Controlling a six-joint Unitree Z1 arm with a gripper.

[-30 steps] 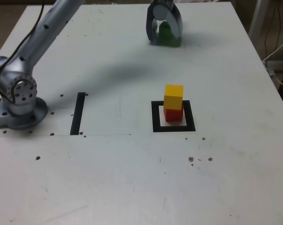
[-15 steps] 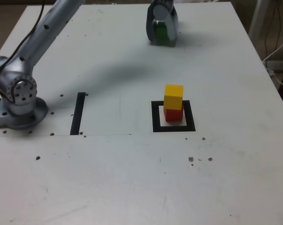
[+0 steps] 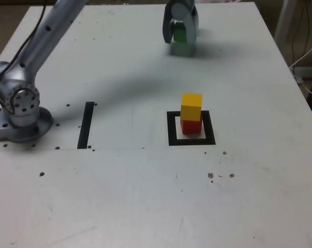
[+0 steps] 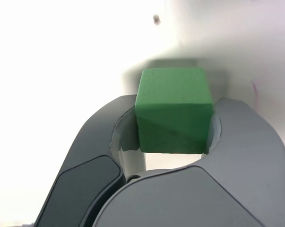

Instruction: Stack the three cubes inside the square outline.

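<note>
nearest in the exterior view, at about five o'clock from the frame, a few brown specks point(image 3: 210, 175) mark the white tabletop point(image 3: 119, 206). a little farther in is the square outline of thick black tape point(image 3: 173, 140), with a white centre. inside it stands a solid red cube point(image 3: 191, 127), and a solid yellow cube point(image 3: 191, 107) sits on top of it, so two of the three look placed. at nine o'clock from the frame lies a straight black tape strip point(image 3: 86, 125), and well beyond it, also toward nine, the silvery round arm base point(image 3: 25, 124). farthest away, at twelve o'clock from the frame, is the dark grey curved-finger gripper point(image 3: 180, 39), its fingers pinching a solid green cube point(image 3: 180, 33) by two opposite sides. the green cube seems just off the table, with its shadow apart from it. the next job, i judge, is to carry it toward six o'clock and set it on the yellow one. the main danger is height: if the arm travels too low, the green cube or a finger could clip the yellow one and topple the pair. the cube could also twist in the curved fingers if the grip is off centre, and land crooked. a release off to one side, or fingers brushing the stack while opening, could tip the tower.
</note>
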